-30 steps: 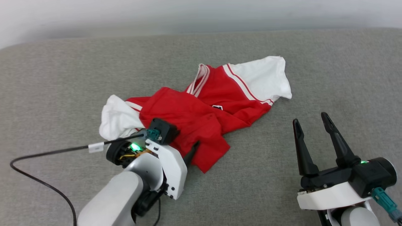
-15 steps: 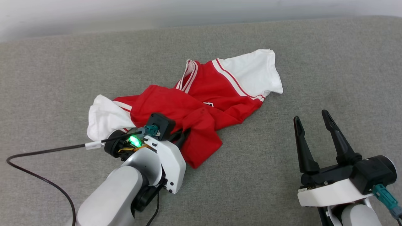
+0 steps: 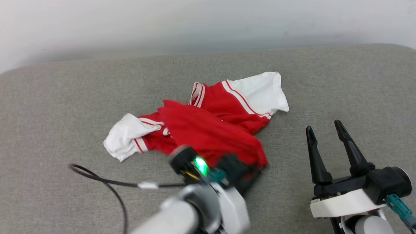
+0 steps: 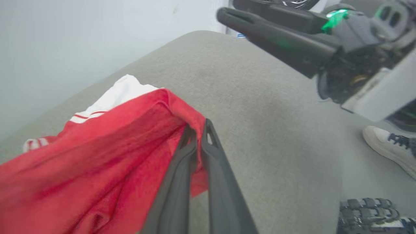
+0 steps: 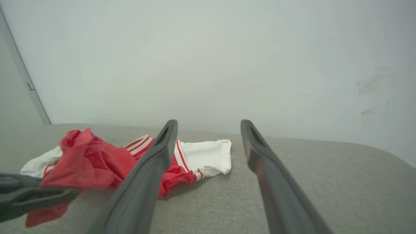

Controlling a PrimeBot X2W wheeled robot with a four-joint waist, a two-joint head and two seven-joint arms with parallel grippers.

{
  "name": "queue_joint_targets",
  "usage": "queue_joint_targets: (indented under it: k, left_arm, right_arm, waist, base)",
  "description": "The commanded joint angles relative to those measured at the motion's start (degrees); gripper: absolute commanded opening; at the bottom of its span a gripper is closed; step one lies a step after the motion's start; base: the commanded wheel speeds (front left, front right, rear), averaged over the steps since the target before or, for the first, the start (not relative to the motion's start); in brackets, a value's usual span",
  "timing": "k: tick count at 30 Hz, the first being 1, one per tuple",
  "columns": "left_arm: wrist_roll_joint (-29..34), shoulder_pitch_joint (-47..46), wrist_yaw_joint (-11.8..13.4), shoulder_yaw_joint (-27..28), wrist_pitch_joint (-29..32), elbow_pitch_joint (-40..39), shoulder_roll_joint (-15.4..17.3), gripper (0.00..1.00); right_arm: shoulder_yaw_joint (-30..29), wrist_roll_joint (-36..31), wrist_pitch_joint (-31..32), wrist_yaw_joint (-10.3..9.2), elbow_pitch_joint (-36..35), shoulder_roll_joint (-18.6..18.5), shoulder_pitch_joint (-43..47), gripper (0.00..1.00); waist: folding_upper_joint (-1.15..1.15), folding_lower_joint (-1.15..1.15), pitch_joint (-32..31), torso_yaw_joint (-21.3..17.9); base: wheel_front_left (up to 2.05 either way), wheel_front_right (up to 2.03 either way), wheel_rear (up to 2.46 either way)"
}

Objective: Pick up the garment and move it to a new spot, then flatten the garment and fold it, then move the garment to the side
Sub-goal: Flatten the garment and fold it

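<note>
The garment (image 3: 211, 130) is a crumpled red shirt with white sleeves, lying on the grey cushion. Its near red edge is lifted off the surface. My left gripper (image 4: 199, 128) is shut on that lifted red edge, with cloth bunched around its fingertips. In the head view its wrist is blurred at the bottom centre, in front of the cloth. From the right wrist view the left gripper (image 5: 70, 194) holds the raised red fold (image 5: 91, 162) at the left. My right gripper (image 3: 324, 127) stands open and empty to the right of the garment, apart from it, and its fingers (image 5: 156, 162) frame the white sleeve (image 5: 208, 154).
The grey cushion (image 3: 65, 97) runs wide on both sides, and a pale wall (image 3: 195, 26) stands behind it. A black cable (image 3: 107, 182) loops over the cushion at the lower left. Past the cushion's edge, a white shoe (image 4: 386, 146) rests on the floor.
My left gripper went from open at the garment's near edge to shut on it, then lifted and carried the red cloth to the right. The head camera shifted. The right gripper stayed open.
</note>
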Motion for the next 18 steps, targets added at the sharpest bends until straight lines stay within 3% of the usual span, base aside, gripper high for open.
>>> queue_joint_targets:
  k: [1,7,11,14,15,16,18]
  left_arm:
    - [0.0,1.1,-0.4,-1.4,0.3,-0.1,-0.7,0.00]
    - [0.0,2.3,-2.0,-12.8,2.7,3.3,-2.9,0.00]
    - [-3.2,1.5,-2.1,-20.8,4.4,6.6,-2.7,0.00]
    - [-6.4,0.8,-2.1,-23.0,5.4,8.6,-1.6,0.00]
    - [-6.7,0.7,-2.1,-23.2,5.2,9.2,-1.4,0.59]
    - [-6.7,0.4,-2.1,-23.3,4.5,9.7,-1.4,1.00]
    - [-6.7,0.2,-2.1,-23.4,2.4,11.0,-1.3,1.00]
  right_arm:
    - [-0.2,-0.1,-0.1,-0.03,0.2,0.1,0.5,1.00]
    - [-1.1,-0.1,-0.1,-0.02,0.6,0.1,0.8,1.00]
    - [-1.5,-0.2,-0.1,-0.02,0.9,0.1,0.8,1.00]
    - [-1.6,-0.1,-0.1,-0.02,1.2,0.1,0.7,1.00]
    - [-1.5,-0.1,-0.1,-0.02,1.2,0.1,0.7,1.00]
    - [-1.5,-0.1,-0.1,-0.02,1.3,0.1,0.6,1.00]
    - [-1.7,0.0,-0.1,-0.02,1.3,0.1,0.6,1.00]
  waist:
    - [0.00,0.00,-0.5,-0.4]
    - [0.00,0.00,-1.3,-1.4]
    - [0.00,0.00,-1.3,-1.8]
    - [0.00,0.00,-1.1,-1.7]
    - [0.00,0.00,-1.1,-1.6]
    - [0.00,0.00,-1.0,-1.4]
    - [0.00,0.00,-1.0,-0.8]
  base:
    - [0.00,0.00,0.00]
    - [0.00,0.00,0.00]
    - [0.00,0.00,0.00]
    - [0.00,0.00,0.00]
    - [0.00,0.00,0.00]
    - [0.00,0.00,0.00]
    - [0.00,0.00,0.00]
